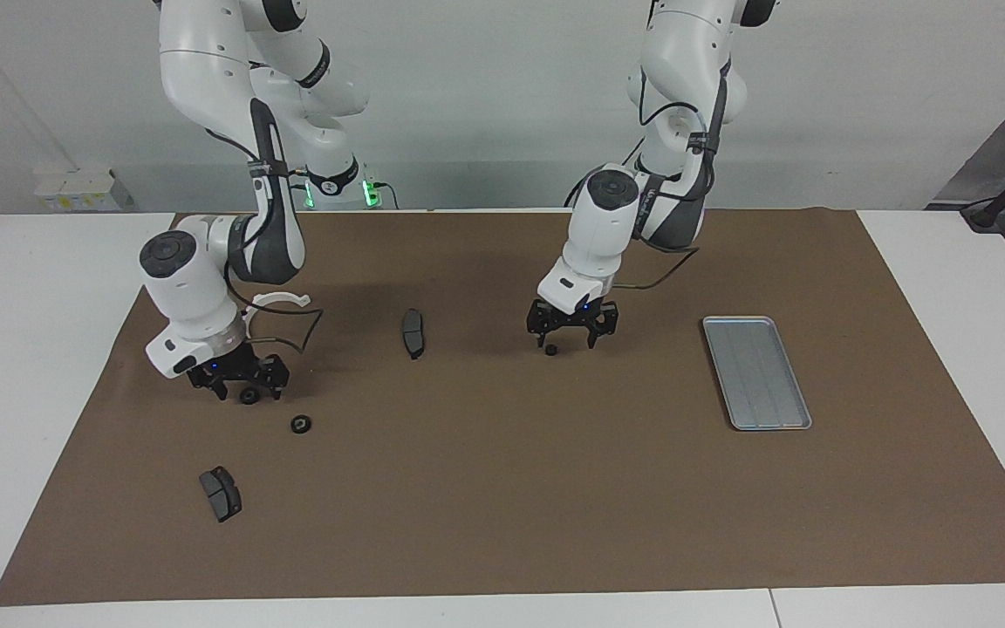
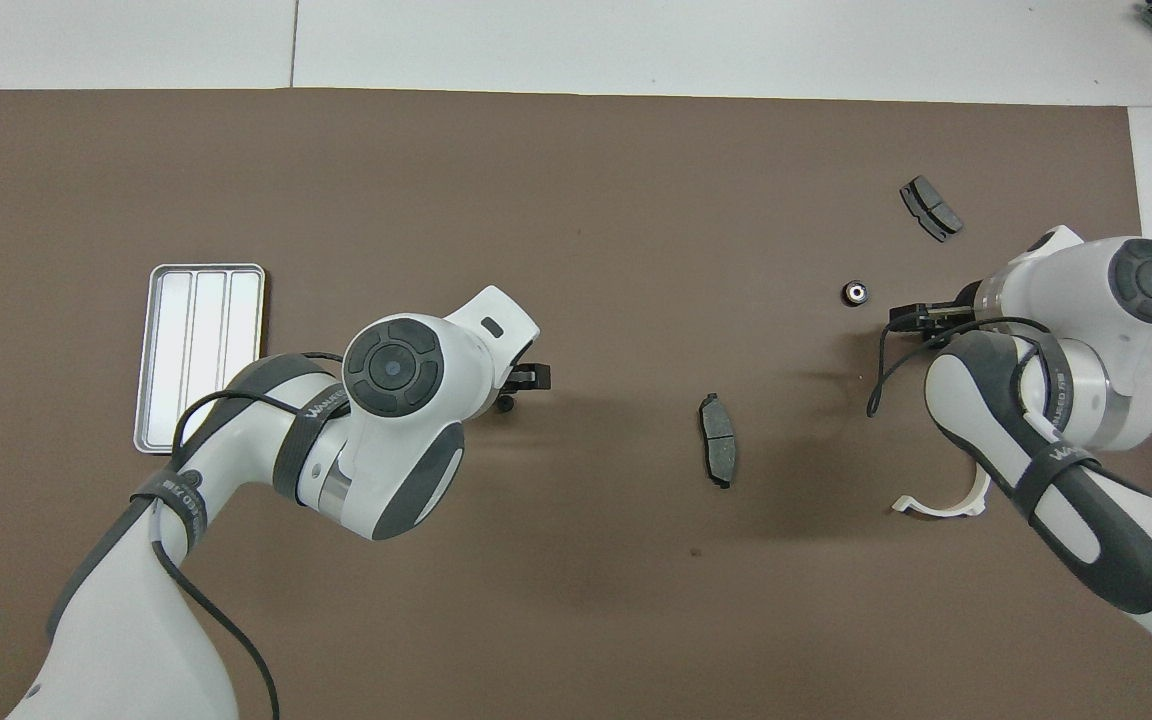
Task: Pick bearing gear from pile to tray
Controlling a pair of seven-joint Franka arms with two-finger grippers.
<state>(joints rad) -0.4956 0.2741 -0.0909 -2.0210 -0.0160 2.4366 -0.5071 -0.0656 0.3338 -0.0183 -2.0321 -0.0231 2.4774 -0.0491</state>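
**Asker:** So, where are the two grippers and the small black rings?

**Describer:** Both grippers are low over a brown mat [image 1: 502, 488] on a white table [image 1: 31, 349]. The left gripper [image 1: 567, 337] has its fingers spread wide, one on each side of a black ring [image 1: 550, 349] near the middle of the mat. That ring lies on the mat between the fingertips; I cannot tell whether they touch it. From overhead the ring [image 2: 505, 405] peeks out just under the gripper's tip.

**Asker:** And the right one?

**Describer:** The right gripper [image 1: 246, 388] is also spread wide, straddling a second ring [image 1: 249, 397] toward the right arm's end of the table. A third ring [image 1: 299, 425] lies free close by, farther from the robots.

**Asker:** Where is the tray?

**Describer:** The silver tray [image 1: 756, 372] sits toward the left arm's end, well apart from every ring, with nothing in it.

**Asker:** Anything else?

**Describer:** One dark brake pad [image 1: 413, 332] lies between the grippers, another [image 1: 220, 493] is farther out than the third ring, and a white half-ring bracket [image 1: 280, 299] lies near the right arm.
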